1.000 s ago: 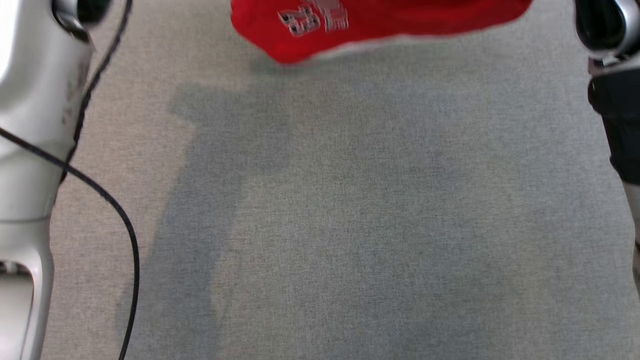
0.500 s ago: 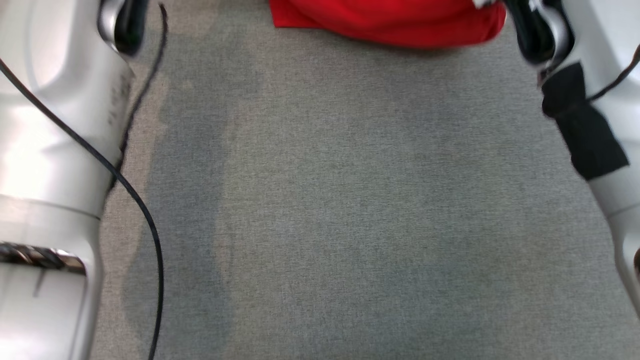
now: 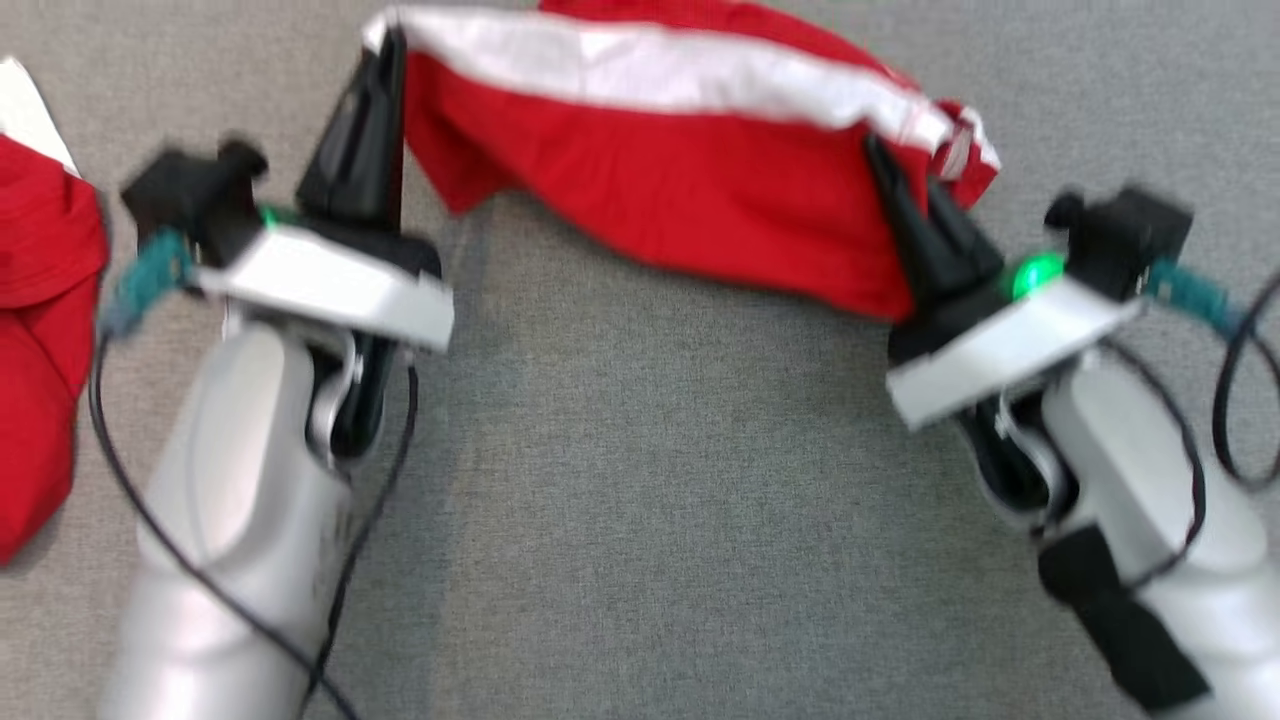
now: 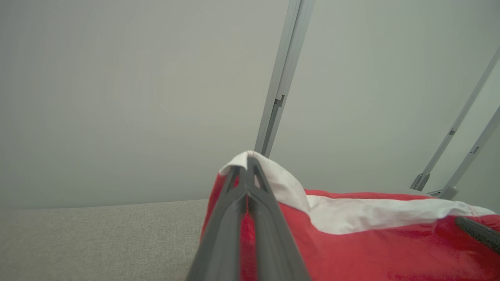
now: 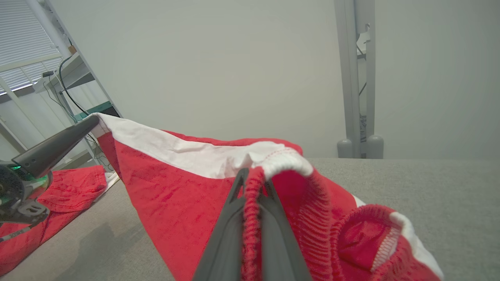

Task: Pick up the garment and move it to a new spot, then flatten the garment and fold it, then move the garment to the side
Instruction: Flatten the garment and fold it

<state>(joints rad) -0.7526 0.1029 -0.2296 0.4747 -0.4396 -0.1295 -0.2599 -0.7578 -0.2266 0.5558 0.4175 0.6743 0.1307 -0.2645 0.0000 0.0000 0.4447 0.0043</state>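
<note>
The garment is red cloth with a white band along its top edge. It hangs stretched between my two grippers above the grey fabric table. My left gripper is shut on the white corner at the garment's left end, and the left wrist view shows that grip close up. My right gripper is shut on the ribbed red edge at the right end. In the right wrist view, this ribbed edge runs between the shut fingers of the right gripper. The cloth sags in the middle.
A second red garment lies on the table at the far left, also visible as red cloth in the right wrist view. Grey metal frame posts stand behind the table's far edge. Shelving with cables is at the left.
The head camera has tilted: earlier only forearms and the garment's lower edge showed. Now both grippers and most of the stretched garment are in view, plus the second garment at left.
</note>
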